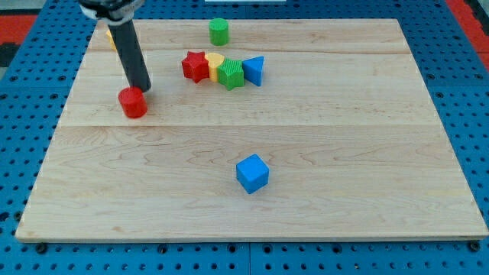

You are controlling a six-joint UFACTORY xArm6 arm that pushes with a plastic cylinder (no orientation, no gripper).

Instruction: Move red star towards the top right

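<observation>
The red star (195,66) lies on the wooden board (344,137) in the upper middle. It touches a yellow block (215,62), which sits in a row with a green star-like block (230,74) and a blue triangle (254,70). My tip (142,88) is at the view's left, just above and touching a red cylinder (134,102). The tip is about 70 px left of the red star and slightly lower.
A green cylinder (219,31) stands near the top edge. A blue cube (252,173) lies in the lower middle. A yellow block (111,37) shows partly behind the rod at the top left. Blue pegboard surrounds the board.
</observation>
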